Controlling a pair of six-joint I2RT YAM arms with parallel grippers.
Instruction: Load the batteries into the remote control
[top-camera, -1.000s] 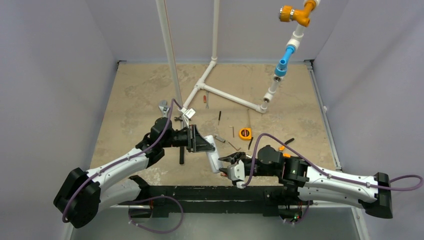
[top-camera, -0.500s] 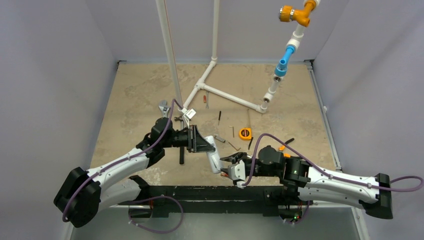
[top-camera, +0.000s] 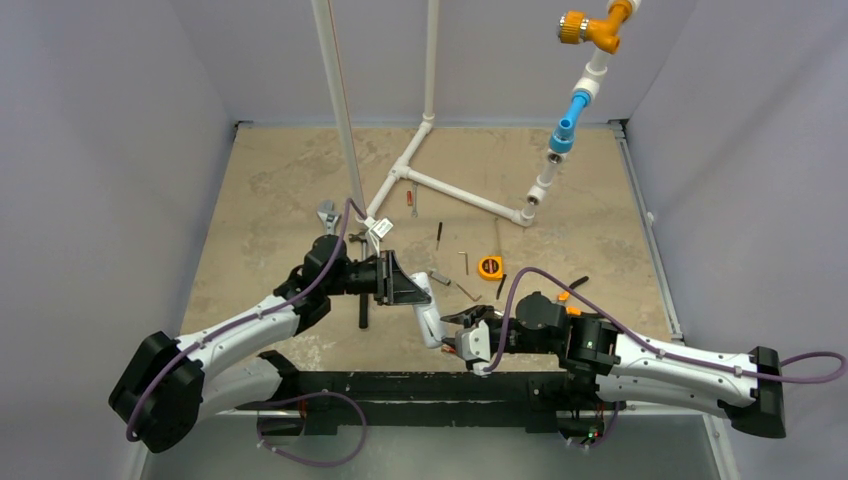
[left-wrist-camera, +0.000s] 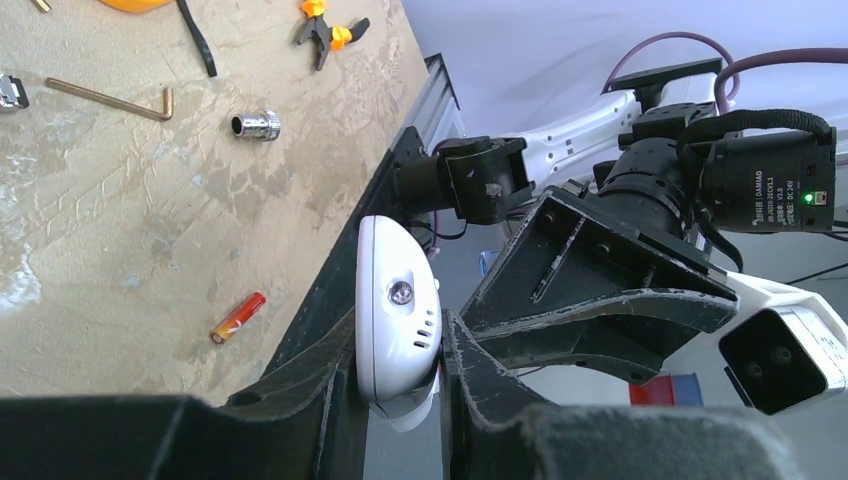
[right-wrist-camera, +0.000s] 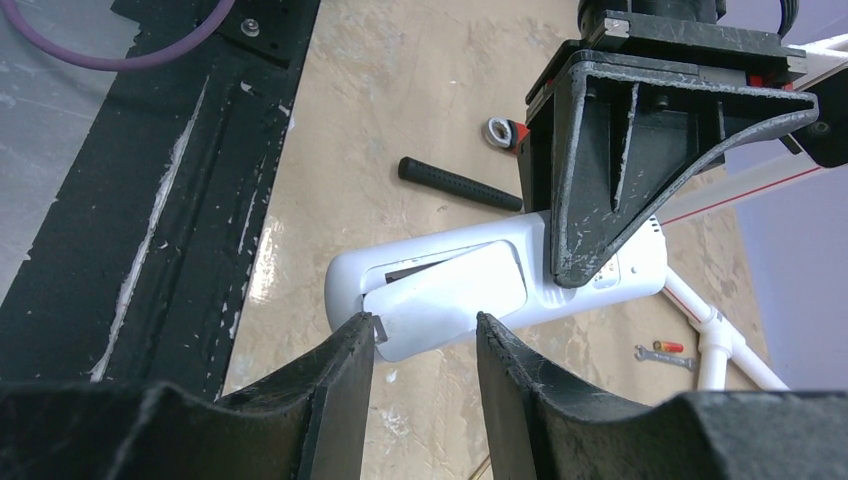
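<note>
The tan table (top-camera: 260, 200) is walled in grey, and over its near edge the left gripper (left-wrist-camera: 400, 378) clamps one end of the remote control (right-wrist-camera: 345, 280), whose long axis runs mainly towards the near edge, to the right gripper (right-wrist-camera: 422, 332). Those jaws stand part-spread astride the back cover (right-wrist-camera: 450, 305), which sits askew; whether they pinch it I cannot tell. One battery (left-wrist-camera: 238, 317) lies just beyond the near rail.

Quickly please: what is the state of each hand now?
Left hand: closed, holding the remote control.
Right hand: partly open at the remote's back cover; whether it grips cannot be told.
</note>
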